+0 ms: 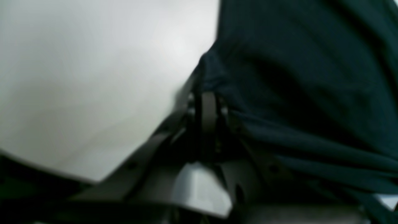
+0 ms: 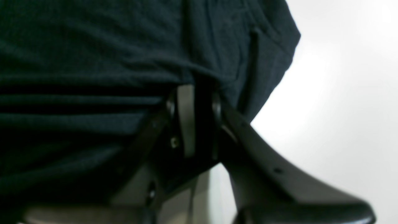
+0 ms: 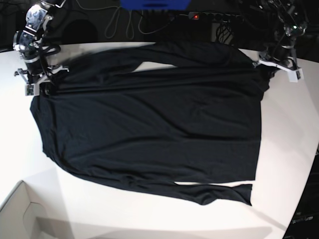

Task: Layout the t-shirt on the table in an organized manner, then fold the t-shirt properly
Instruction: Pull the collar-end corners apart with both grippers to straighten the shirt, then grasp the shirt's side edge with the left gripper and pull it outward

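Note:
The black t-shirt (image 3: 149,124) lies spread wide across the white table (image 3: 291,149), with a long sleeve along the near edge. My left gripper (image 3: 264,67) is at the shirt's far right corner. In the left wrist view the left gripper (image 1: 207,101) is shut on a bunched fold of the t-shirt (image 1: 311,62) above the table (image 1: 77,77). My right gripper (image 3: 42,89) is at the shirt's far left corner. In the right wrist view the right gripper (image 2: 195,90) is shut on the hem of the t-shirt (image 2: 93,46) above the table (image 2: 342,93).
A pale cardboard box corner (image 3: 20,214) sits at the table's near left. A blue object (image 3: 154,4) and cables lie beyond the far edge. The table's curved edge runs down the right side.

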Tool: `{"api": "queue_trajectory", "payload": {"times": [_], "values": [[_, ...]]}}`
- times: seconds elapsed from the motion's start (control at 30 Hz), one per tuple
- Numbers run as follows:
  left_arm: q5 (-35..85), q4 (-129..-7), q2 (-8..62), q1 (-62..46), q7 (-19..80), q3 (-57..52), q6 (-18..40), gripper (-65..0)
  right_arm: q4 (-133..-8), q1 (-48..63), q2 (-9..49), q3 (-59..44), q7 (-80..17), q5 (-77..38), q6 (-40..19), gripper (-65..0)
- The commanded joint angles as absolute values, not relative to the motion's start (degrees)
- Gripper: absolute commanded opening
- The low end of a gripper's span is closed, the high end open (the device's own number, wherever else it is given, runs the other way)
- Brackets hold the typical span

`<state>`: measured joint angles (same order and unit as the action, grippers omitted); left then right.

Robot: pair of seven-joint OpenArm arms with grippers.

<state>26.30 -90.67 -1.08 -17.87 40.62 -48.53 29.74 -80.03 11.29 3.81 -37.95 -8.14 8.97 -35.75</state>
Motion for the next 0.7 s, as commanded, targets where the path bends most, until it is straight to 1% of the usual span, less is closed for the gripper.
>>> {"api": "queue_trajectory", "payload": {"times": [0.0, 0.07, 0.2, 0.23, 0.3, 0.4, 0.5, 0.57, 0.67], "values": [[27.38, -92.79, -0.4, -17.63, 40.4, -48.84, 29.76, -62.4, -80.57, 11.38, 4.26, -38.02, -9.36, 9.98, -35.21, -56.5], [27.38, -94.37, -0.4, -17.54, 43.47, -49.19, 29.76, -57.2, -80.57, 11.38, 4.18, -37.93, -9.36, 9.98, -35.21, -56.5], [27.38, -99.74, -0.66, -17.63, 46.46, -49.45, 29.76, -41.0, -80.57, 11.47, 4.09, -37.85, -9.36, 9.98, -35.21, -56.5], [27.38, -101.49, -0.84, -17.71, 46.64, -50.24, 29.76, -37.8, -80.57, 11.47, 4.09, -37.85, -9.36, 9.98, -35.21, -56.5], [27.74, -105.01, -1.63, -17.71, 46.81, -52.09, 29.76, -35.0, -80.57, 11.47, 4.09, -37.85, -9.36, 9.89, -35.21, -56.5], [30.46, -107.74, -1.8, -16.04, 46.81, -53.67, 29.76, -35.0, -80.57, 11.47, 4.09, -37.85, -9.36, 9.89, -35.21, -56.5], [31.34, -107.03, -1.63, -10.77, 46.9, -52.44, 29.67, -36.6, -80.57, 11.47, 4.09, -37.85, -9.36, 9.89, -35.21, -56.5], [28.0, -103.52, -1.54, -6.55, 46.55, -47.96, 29.05, -40.8, -80.57, 11.47, 4.09, -37.85, -9.36, 9.89, -35.21, -56.5], [20.35, -94.46, -1.19, 0.31, 46.11, -41.63, 29.05, -51.4, -80.57, 11.47, 4.09, -37.85, -9.36, 9.89, -35.21, -56.5]]}}
